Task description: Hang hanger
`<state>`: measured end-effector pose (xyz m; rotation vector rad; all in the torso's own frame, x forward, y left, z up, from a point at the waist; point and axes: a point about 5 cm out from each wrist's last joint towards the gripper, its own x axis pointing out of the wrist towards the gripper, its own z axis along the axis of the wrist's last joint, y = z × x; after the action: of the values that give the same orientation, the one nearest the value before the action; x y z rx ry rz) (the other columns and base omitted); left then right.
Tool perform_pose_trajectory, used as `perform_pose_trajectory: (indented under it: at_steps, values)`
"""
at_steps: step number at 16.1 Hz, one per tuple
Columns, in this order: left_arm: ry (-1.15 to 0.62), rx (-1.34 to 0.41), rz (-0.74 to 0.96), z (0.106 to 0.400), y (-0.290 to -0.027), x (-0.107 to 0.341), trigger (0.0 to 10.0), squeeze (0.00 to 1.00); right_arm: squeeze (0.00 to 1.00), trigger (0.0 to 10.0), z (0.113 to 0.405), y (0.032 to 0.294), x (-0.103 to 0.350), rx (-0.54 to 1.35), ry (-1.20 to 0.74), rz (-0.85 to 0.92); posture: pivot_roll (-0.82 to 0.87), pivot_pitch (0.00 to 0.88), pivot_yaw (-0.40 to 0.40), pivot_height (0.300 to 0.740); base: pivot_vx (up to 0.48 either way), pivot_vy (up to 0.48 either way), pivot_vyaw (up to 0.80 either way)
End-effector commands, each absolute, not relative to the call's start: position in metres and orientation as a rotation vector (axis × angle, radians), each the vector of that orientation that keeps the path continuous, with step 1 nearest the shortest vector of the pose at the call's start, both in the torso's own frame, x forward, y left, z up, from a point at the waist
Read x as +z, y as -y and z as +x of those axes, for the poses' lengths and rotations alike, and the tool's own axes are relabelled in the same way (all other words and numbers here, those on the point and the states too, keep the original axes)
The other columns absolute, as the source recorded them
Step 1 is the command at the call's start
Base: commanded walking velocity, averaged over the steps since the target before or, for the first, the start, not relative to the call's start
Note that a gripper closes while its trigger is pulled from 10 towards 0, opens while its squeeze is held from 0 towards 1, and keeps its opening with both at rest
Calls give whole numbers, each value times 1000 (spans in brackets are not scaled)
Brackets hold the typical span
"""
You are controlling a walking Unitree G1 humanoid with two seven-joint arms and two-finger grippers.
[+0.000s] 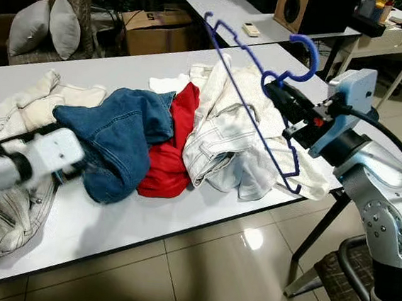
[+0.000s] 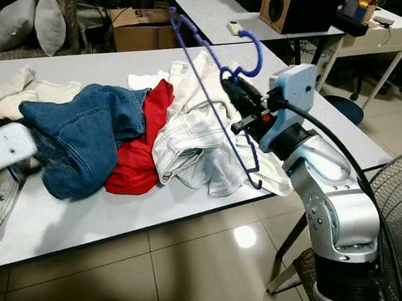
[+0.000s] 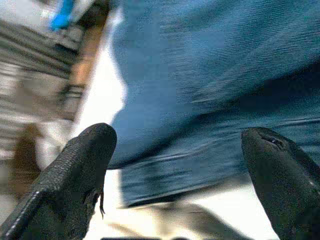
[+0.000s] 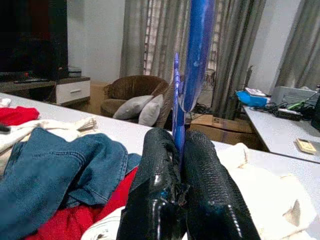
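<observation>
- Right wrist view shows the right gripper (image 4: 180, 165) with its two black fingers pressed together on the thin blue plastic hanger (image 4: 197, 55), which rises between them.
- From the head, the hanger (image 1: 251, 105) is held tilted in the air above the cream-white garment (image 1: 224, 135), its hook above the fingers.
- Left gripper (image 3: 180, 165) has its fingers spread wide, close over the crumpled blue denim jeans (image 1: 117, 135).
- Beside the jeans, a red cloth (image 1: 168, 154) lies on the long white table (image 1: 202, 215); grey cushions (image 1: 46, 25) sit behind.
</observation>
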<state>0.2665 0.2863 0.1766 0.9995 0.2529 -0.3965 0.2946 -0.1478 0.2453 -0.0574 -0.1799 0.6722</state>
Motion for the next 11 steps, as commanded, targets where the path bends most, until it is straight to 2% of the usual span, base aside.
perform_pose_trajectory:
  at_steps: [1,2,3,5,6,7,8,9,11]
  values:
    - [-168,-292,1074,272,-296,196,10000,239,0,10000,295,151,245,663,184,-62,-118,0,48,740,0,0,0]
    - [-95,-179,1073,276,-304,208,10000,0,0,10000,295,152,246,651,190,-60,-118,0,48,740,0,0,0]
    - [-34,-90,986,280,-308,217,10000,0,0,10000,296,154,247,640,197,-54,-118,0,48,740,0,0,0]
    - [54,-32,528,286,-308,216,10000,0,0,10000,296,155,249,636,205,-44,-123,0,57,740,0,0,0]
    - [45,-36,460,288,-306,210,10000,0,0,10000,296,154,249,637,205,-44,-124,0,58,740,0,0,0]
    - [-58,-56,394,292,-301,183,10000,0,0,10000,296,154,248,638,206,-42,-124,0,58,740,0,0,0]
    - [-96,-45,398,293,-302,176,10000,0,0,10000,295,154,248,638,205,-42,-124,0,58,740,0,0,0]
    - [-249,-29,406,294,-297,142,10000,0,0,10000,294,153,248,640,204,-43,-136,0,63,740,0,0,0]
    - [-279,-71,361,301,-272,119,10000,0,0,10000,293,152,247,636,203,-38,-140,0,62,740,0,0,0]
